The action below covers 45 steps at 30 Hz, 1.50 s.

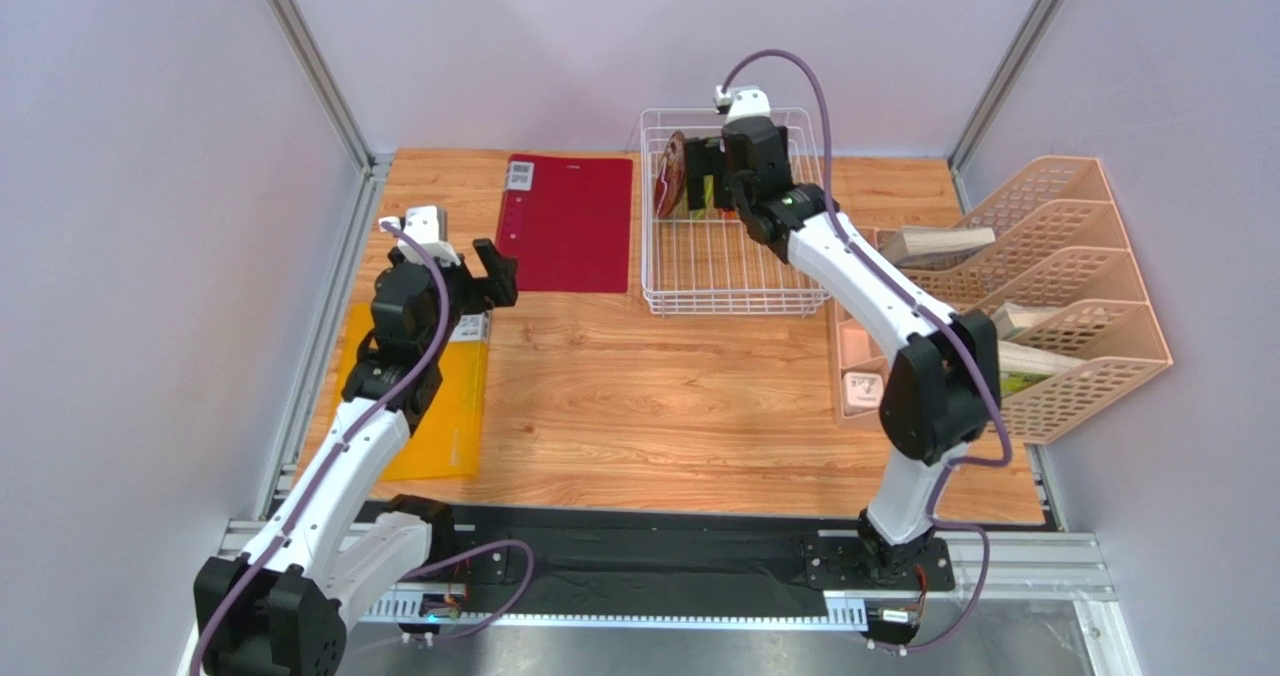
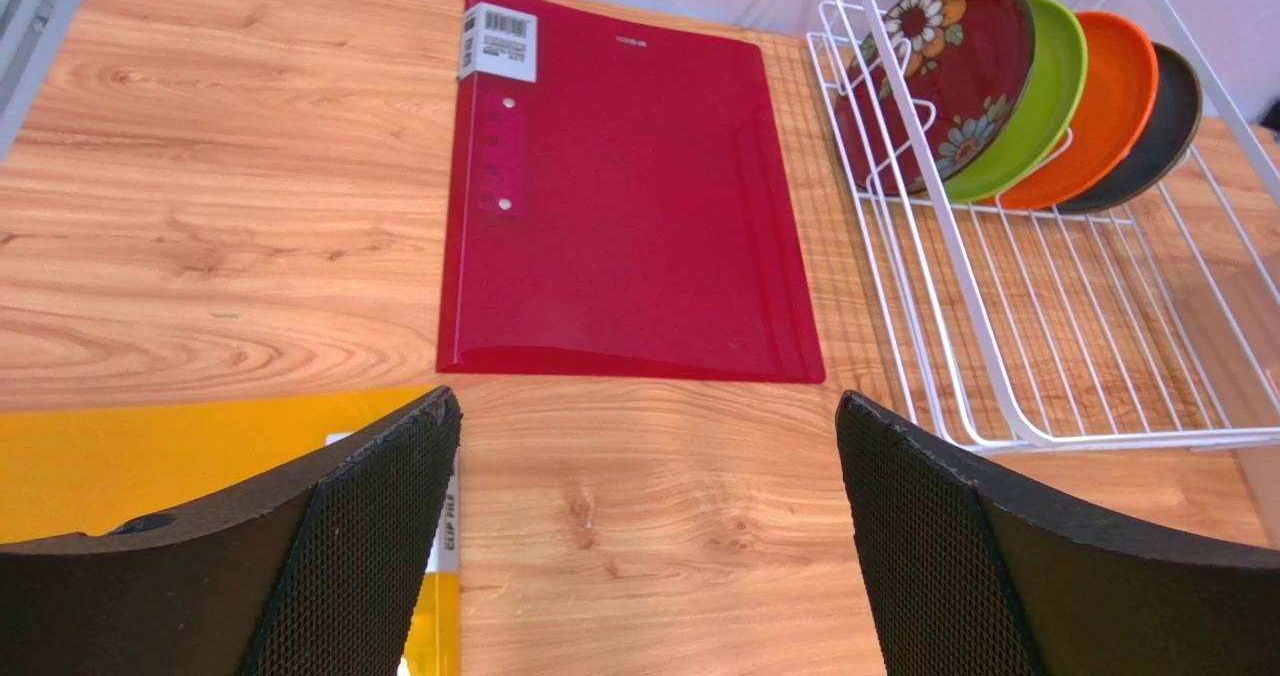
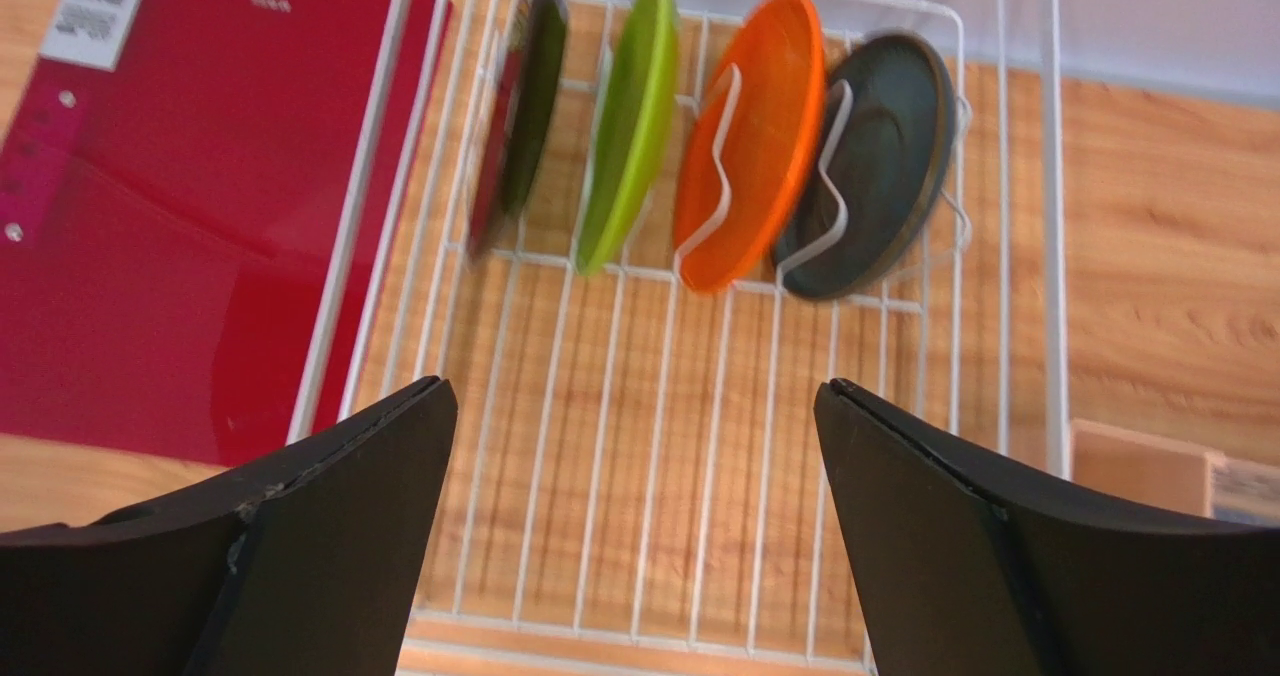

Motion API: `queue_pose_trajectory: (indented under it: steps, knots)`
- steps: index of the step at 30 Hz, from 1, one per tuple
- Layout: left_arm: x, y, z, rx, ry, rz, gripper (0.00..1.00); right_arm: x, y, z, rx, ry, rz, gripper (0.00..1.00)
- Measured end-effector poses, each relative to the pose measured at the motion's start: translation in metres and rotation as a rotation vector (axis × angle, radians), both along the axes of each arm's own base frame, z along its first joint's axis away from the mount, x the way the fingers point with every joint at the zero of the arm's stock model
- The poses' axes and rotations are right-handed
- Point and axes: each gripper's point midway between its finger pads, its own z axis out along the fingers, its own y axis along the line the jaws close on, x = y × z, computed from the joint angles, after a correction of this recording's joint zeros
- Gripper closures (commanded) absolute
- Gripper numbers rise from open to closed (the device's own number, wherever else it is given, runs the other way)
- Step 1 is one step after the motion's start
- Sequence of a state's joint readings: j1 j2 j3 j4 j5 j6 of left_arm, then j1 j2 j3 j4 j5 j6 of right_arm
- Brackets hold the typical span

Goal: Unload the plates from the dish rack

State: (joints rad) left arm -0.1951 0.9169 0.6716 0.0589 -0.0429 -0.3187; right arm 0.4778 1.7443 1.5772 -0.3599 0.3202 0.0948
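I read 4 plates [image 3: 751, 136] standing on edge at the dish rack's [image 1: 721, 271] far end (red, green, orange, grey). The right gripper [image 3: 631, 394] hovers above the rack, spread and empty. The left gripper [image 2: 646, 400], also spread and empty, hangs over the desk [image 1: 631, 391] left of the rack.

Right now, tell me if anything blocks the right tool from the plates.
Nothing visible does. The right tool is open over the rack, with the plates straight ahead. Only the wire dividers stand against them.
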Motion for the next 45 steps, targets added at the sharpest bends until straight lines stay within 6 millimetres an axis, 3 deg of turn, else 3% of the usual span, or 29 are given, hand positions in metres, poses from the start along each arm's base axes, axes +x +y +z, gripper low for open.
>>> queue_pose_trajectory:
  steps: [6,14,22,30,38,45]
  knots:
    - [0.001,-0.002,-0.013,-0.006,0.023,-0.009,0.00,0.046,0.039,0.005,-0.005,-0.021,0.031,0.10]
    - [0.008,-0.011,-0.028,-0.015,0.054,-0.047,0.00,0.081,0.063,-0.007,-0.017,-0.033,0.047,0.17]
    - [0.009,-0.012,-0.037,-0.012,0.067,-0.049,0.00,0.102,0.072,-0.045,-0.044,-0.001,0.040,0.24]
    - [0.010,-0.012,-0.039,-0.011,0.065,-0.049,0.00,0.127,0.081,-0.065,-0.057,-0.017,0.026,0.31]
    - [0.010,-0.011,-0.043,-0.007,0.074,-0.046,0.00,0.139,0.075,-0.098,-0.106,-0.006,-0.024,0.37]
    - [0.009,-0.011,-0.045,-0.004,0.076,-0.046,0.00,0.142,0.070,-0.109,-0.110,0.005,-0.039,0.81]
